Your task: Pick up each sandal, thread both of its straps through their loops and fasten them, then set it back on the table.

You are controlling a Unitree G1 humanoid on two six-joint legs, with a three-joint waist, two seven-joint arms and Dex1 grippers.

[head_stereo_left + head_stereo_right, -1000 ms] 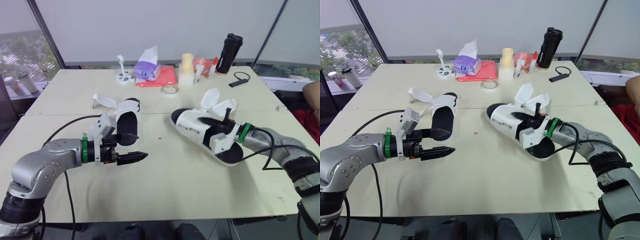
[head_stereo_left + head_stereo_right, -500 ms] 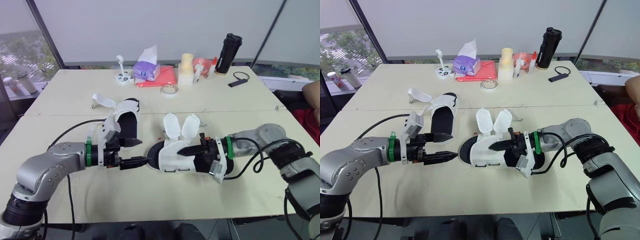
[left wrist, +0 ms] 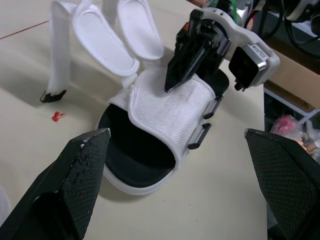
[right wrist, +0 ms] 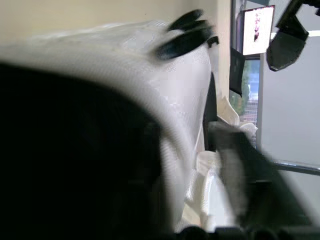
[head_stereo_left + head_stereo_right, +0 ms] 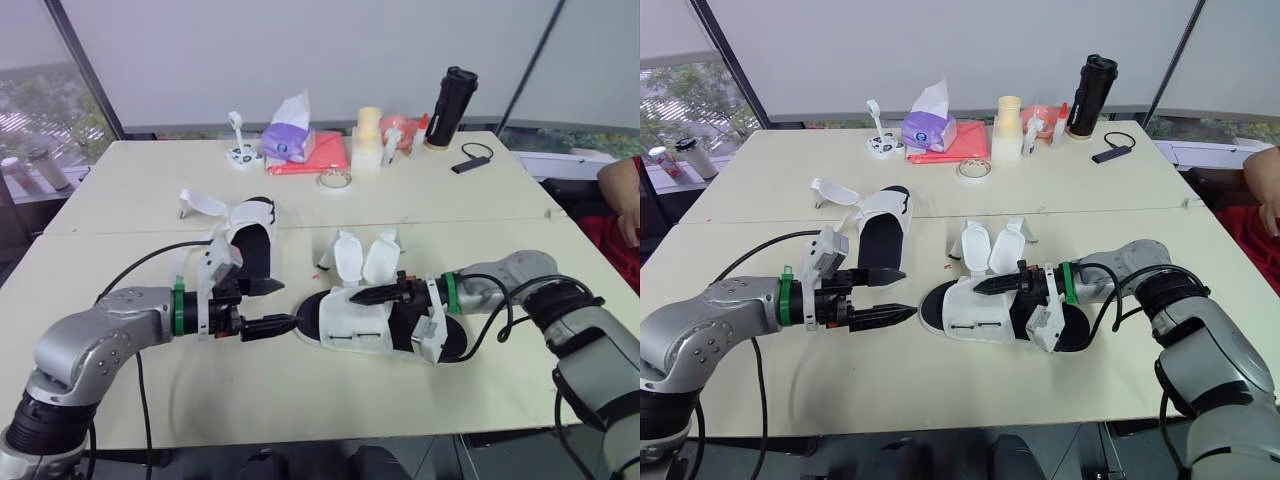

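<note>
The sandal (image 5: 345, 330), clamped by right pincer (image 5: 362, 299), lies beside spread left pincer (image 5: 272, 306)

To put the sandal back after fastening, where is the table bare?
Bare: the near strip of the table in front of the near sandal, and the far left corner beside the other sandal. Crowded: far edge, from tissue box to bottle.

far side of table (image 5: 450, 200): purple tissue box (image 5: 283, 143) sitting beside red mat (image 5: 325, 157) | tape roll (image 5: 333, 180) lying just in front | cup stack (image 5: 368, 137) & blk bottle (image 5: 444, 94) standing upright | person's arm (image 5: 622, 190) showing at R
</note>
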